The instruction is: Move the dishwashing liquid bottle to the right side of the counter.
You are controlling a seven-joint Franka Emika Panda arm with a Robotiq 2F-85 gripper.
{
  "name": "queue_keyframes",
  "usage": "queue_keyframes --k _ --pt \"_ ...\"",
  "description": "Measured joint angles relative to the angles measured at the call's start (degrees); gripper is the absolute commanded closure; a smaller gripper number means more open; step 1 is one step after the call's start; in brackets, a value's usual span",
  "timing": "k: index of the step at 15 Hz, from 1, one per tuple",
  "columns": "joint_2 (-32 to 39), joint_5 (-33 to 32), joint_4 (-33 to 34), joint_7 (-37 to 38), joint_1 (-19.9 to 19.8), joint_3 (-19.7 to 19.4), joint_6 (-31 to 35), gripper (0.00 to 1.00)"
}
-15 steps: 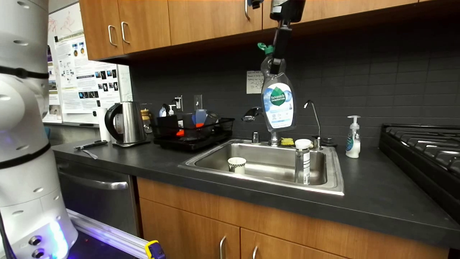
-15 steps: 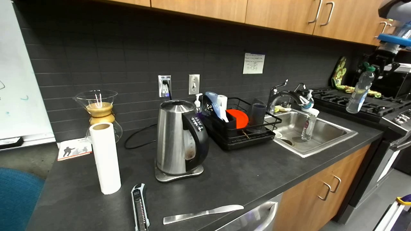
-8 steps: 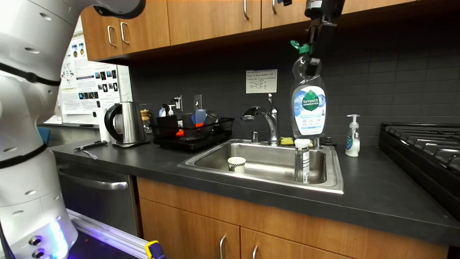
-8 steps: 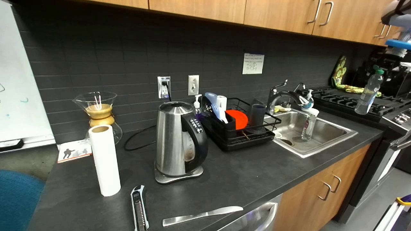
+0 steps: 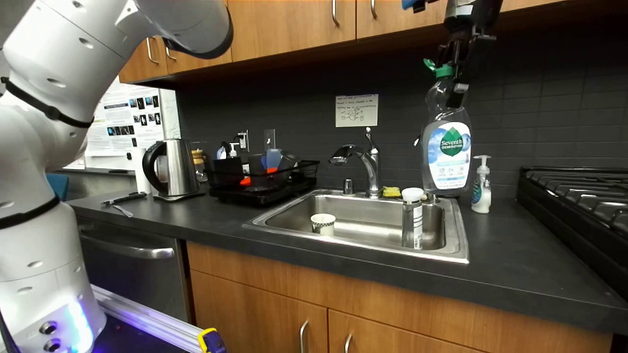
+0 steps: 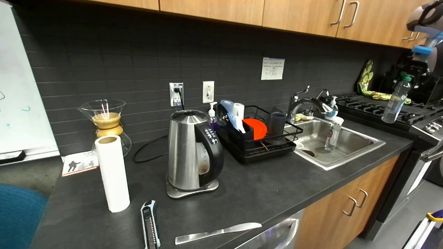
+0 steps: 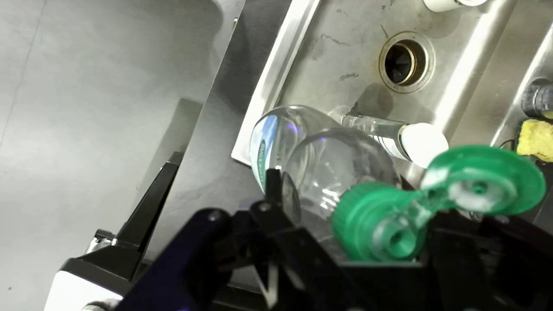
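Nearest, at lower right, the wrist view alone shows the spout hole (image 7: 400,242) in the green cap (image 7: 363,211) of the dishwashing liquid bottle (image 7: 324,157). In an exterior view, upper right, the gripper (image 5: 454,93) is clamped on the bottle's neck (image 5: 438,98), holding it off the tabletop (image 5: 530,264), farther right than half a second ago. The label (image 5: 449,156) reads "Seventh Generation"; beyond, a handwritten note (image 5: 356,110) is illegible.

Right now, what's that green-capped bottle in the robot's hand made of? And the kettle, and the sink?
Green-capped bottle: likely clear, glossy plastic, since you can see through it.
Kettle: looks like brushed steel, silvery with soft streaks of shine.
Sink: satin grey metal, probably stainless steel, with bright stripes of reflected light.
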Motion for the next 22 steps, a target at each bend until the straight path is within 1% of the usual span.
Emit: queue_keyframes --k 4,8,10,13,17,22 --pt "4.63 0.08 6.43 -0.05 -1.61 1.03 -0.81 0.66" --pt "6.77 -5.97 10.06 0.01 -5.5 8.35 -0.75 0.66" --pt "7.8 -8.13 11.95 0.03 -7.09 10.75 -0.8 0.66" --pt "9.53 -9.5 14.51 0.13 -9.03 13.4 -0.95 0.66" --pt "12.11 -11.34 18.19 0.15 -10.3 15.73 -1.06 0.66" --pt "15.29 -15.31 22.57 0.13 -10.35 16.74 -1.05 0.66"
